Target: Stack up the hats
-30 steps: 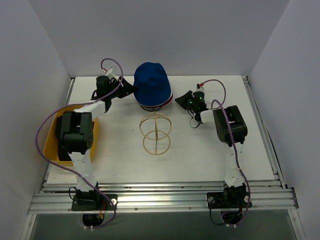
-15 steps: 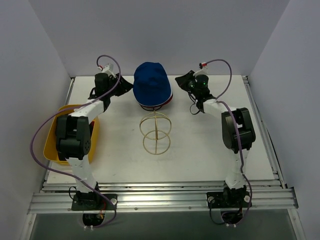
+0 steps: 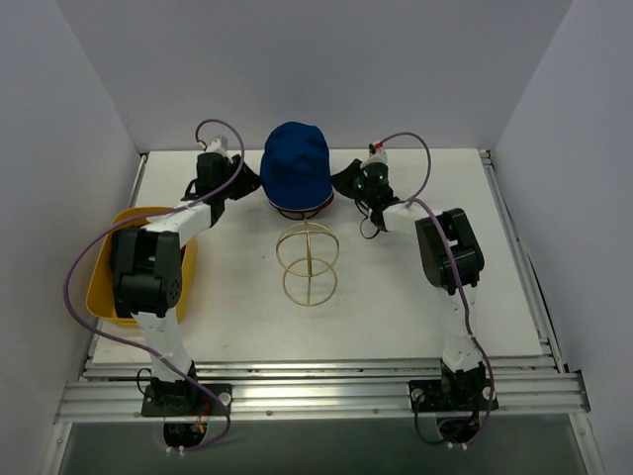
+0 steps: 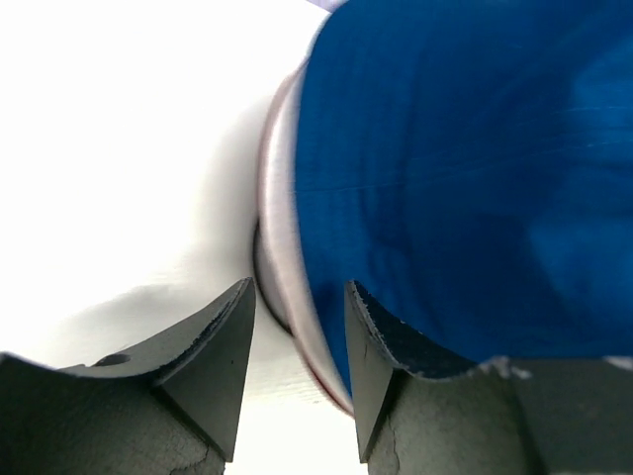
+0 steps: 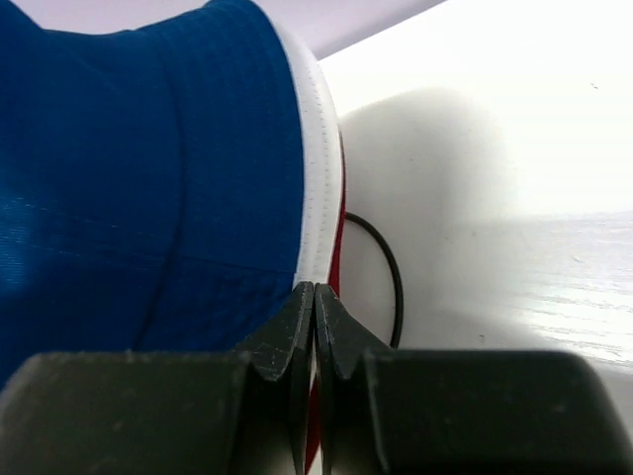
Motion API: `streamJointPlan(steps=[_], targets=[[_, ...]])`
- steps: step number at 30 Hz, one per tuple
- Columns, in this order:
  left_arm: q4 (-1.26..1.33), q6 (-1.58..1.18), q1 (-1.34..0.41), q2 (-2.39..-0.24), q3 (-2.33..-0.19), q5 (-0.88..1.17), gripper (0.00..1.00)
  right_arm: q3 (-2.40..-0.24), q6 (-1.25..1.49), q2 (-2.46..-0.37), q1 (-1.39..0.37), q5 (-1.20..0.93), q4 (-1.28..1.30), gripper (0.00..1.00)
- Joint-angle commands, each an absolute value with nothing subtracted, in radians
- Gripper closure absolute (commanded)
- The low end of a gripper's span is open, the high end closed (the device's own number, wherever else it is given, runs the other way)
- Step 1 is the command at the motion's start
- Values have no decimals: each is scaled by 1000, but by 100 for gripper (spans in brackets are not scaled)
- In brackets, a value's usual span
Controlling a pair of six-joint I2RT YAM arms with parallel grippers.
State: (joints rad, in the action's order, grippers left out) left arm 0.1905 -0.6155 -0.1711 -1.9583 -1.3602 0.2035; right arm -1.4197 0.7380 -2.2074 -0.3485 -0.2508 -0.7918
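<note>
A blue hat (image 3: 296, 166) sits on top of a stack at the back middle of the table. A white hat rim (image 5: 321, 168) and a red edge (image 5: 336, 259) show under it. My left gripper (image 3: 245, 184) is at the stack's left side. In the left wrist view it (image 4: 297, 346) is open, with the white rim (image 4: 282, 228) and blue crown (image 4: 465, 178) between the jaws. My right gripper (image 3: 343, 182) is at the stack's right side. In the right wrist view it (image 5: 314, 292) is shut, tips against the white rim.
A gold wire sphere frame (image 3: 308, 264) stands just in front of the stack. A black wire loop (image 5: 394, 287) shows under the hats. A yellow tub (image 3: 107, 287) sits at the left edge behind my left arm. Walls close the back and sides.
My right gripper has moved in from beside the stack to its rim, swinging in from the right. The blue hat looks squeezed slightly narrower.
</note>
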Motion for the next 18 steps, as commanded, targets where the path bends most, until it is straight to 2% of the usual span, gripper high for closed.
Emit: streamJointPlan(steps=[1, 12, 18], targets=[[198, -588, -166, -1829, -1329, 86, 51, -1462, 721, -2209, -348, -253, -810, 100], [196, -535, -199, -1753, -1279, 176, 50, -1407, 726, -2160, -339, -244, -799, 100], [63, -497, -201, -1628, -1244, 54, 50, -1255, 742, -2042, -273, -256, -796, 100]])
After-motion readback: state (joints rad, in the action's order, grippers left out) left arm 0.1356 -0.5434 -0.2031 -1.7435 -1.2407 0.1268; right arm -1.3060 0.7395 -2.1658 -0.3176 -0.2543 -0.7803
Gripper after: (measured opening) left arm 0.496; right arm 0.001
